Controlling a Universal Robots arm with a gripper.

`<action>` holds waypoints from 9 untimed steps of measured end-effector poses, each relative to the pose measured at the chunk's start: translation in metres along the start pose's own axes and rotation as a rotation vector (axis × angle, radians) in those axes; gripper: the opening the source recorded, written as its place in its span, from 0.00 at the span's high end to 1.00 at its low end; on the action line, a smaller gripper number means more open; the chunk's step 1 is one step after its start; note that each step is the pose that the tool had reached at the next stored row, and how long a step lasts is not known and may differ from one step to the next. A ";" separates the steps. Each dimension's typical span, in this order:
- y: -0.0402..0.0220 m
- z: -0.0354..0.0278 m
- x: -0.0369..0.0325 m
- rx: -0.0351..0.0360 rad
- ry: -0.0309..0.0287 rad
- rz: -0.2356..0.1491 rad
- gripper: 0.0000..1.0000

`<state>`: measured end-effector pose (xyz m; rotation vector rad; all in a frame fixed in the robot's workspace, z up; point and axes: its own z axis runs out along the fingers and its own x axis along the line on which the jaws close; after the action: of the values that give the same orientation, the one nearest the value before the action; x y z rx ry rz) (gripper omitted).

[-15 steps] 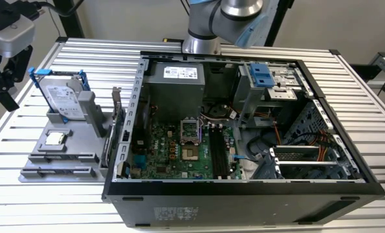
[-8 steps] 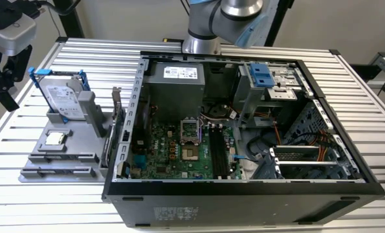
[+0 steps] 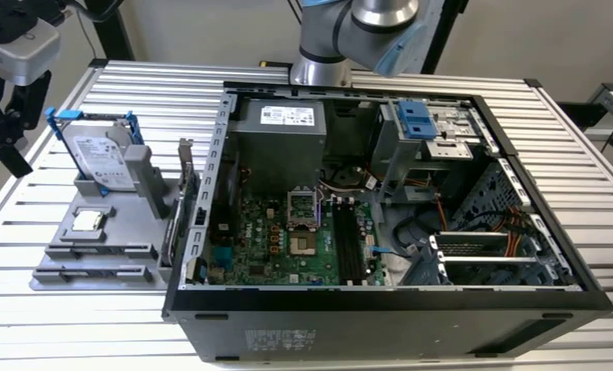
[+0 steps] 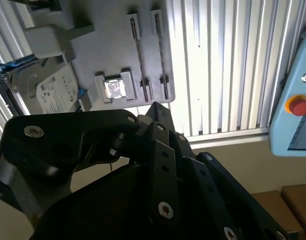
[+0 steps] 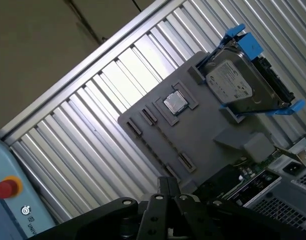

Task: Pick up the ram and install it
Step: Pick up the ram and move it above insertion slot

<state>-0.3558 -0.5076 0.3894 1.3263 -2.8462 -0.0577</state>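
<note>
- Two narrow holders lie side by side on the gray tray (image 4: 100,47). We take the thin dark line in one of them for the ram (image 4: 138,55), edge-on, though we cannot be sure.
- Step in hand, we judge: the approach to the pick. The gripper (image 5: 167,187) hangs above the tray, apart from it. It stands closed and grips nothing.
- A grasp would call for squaring up along the stick's long edge.
- Just beside the holders sit the processor chip (image 4: 114,89) and the upright hard drive (image 3: 102,158) in its blue frame.
- The computer case (image 3: 198,232) wall rises between the tray and the black memory slots (image 3: 348,241).
</note>
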 end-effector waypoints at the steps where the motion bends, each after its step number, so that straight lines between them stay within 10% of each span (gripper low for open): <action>1: 0.0000 0.0000 0.0000 0.0001 0.0000 -0.004 1.00; 9: 0.0001 0.0000 0.0001 -0.0003 0.0011 -0.033 1.00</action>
<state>-0.3559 -0.5076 0.3894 1.3732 -2.8232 -0.0574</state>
